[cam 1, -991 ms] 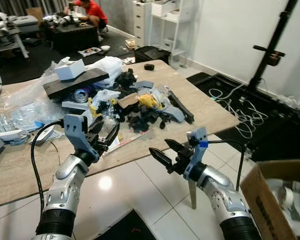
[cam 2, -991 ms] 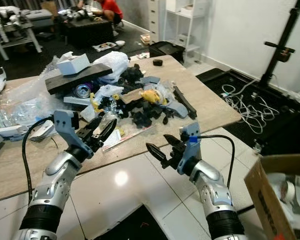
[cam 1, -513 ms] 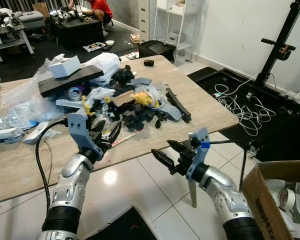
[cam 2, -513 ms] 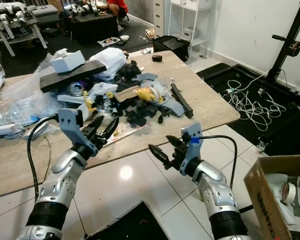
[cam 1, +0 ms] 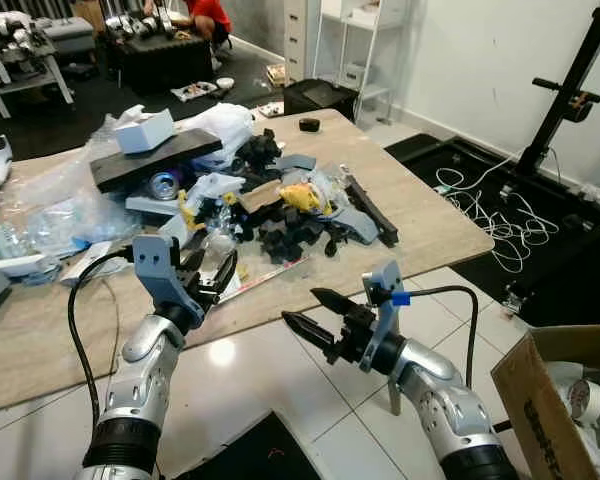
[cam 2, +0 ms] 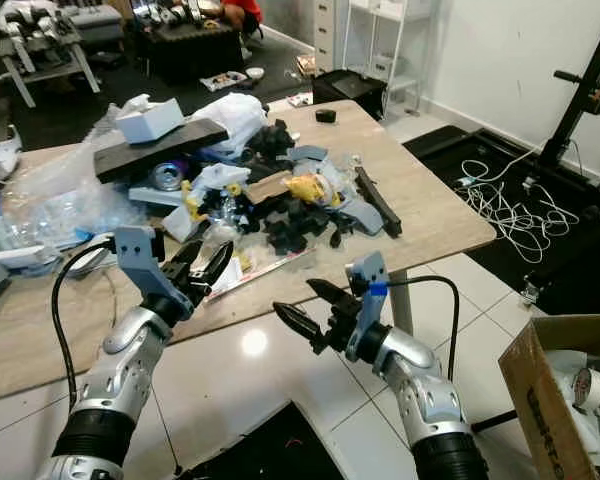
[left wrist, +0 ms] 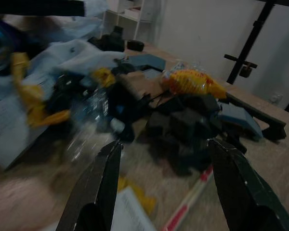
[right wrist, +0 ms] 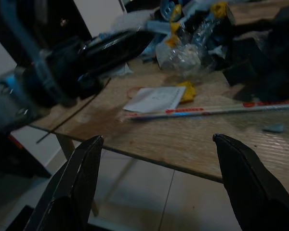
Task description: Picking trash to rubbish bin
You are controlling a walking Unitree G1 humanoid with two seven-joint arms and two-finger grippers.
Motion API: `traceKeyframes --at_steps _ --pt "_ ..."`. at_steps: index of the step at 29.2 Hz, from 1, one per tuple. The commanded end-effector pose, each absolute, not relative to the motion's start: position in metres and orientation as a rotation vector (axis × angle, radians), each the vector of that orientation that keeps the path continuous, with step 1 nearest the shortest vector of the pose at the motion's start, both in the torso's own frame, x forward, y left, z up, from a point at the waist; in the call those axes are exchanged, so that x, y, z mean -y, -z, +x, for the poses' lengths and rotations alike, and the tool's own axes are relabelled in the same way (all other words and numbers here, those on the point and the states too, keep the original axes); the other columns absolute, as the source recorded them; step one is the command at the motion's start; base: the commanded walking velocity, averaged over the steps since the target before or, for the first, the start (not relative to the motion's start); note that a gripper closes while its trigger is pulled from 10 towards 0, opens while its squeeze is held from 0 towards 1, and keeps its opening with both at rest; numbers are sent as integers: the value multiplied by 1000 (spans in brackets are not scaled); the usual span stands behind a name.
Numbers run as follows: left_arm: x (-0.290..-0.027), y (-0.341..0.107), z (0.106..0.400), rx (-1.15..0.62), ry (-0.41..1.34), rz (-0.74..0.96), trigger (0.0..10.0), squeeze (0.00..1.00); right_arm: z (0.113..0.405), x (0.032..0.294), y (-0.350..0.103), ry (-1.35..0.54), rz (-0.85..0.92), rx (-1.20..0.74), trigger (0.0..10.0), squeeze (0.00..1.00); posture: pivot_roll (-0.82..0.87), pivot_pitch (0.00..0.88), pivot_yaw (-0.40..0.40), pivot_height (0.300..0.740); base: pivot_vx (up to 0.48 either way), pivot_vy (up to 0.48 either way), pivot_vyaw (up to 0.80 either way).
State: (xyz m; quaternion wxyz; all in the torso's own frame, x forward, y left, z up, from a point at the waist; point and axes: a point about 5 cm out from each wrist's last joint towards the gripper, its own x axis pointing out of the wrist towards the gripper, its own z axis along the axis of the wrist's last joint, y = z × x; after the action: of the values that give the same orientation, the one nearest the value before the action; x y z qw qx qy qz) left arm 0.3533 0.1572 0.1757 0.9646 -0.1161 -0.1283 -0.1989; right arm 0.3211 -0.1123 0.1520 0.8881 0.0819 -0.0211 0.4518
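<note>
**Trash heap ahead of both grippers, nothing taken up**

Trash pile (cam 1: 250, 200) lies heaped on the wooden table (cam 1: 420, 225), just beyond the left gripper (cam 1: 208, 283) and further ahead of the right gripper (cam 1: 312, 310); a yellow wrapper (left wrist: 192, 83) and black foam blocks (left wrist: 183, 122) sit straight ahead between the left fingers, which stand apart and hold nothing; that aim suggests the near edge of the heap is the likely first pick. The right gripper hangs off the table's front edge over the tiled floor (cam 1: 270, 370), its fingers also spread and empty, probably held clear while the left arm works; a white paper slip (right wrist: 154, 98) and a long red-and-white strip (right wrist: 207, 110) lie on the tabletop ahead of it. A cardboard box (cam 1: 555, 395) stands out to the right gripper's right, cut off by the frame edge, and may serve as the bin; its contents are only partly visible. Both wrist views are dim, the left one blurred, so the smaller scraps are hard to identify.
</note>
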Motion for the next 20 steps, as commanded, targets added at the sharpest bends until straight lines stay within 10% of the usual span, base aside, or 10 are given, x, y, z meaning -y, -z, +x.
traceKeyframes --at_steps 1,20 --pt "-156 -178 353 273 400 -231 10000 0 315 108 -150 -995 154 27 10000 0 -170 165 66 740 266 0 0" --pt "-154 -196 355 336 415 -219 10000 0 305 121 -155 -1044 126 13 10000 0 -174 162 72 740 278 0 0"
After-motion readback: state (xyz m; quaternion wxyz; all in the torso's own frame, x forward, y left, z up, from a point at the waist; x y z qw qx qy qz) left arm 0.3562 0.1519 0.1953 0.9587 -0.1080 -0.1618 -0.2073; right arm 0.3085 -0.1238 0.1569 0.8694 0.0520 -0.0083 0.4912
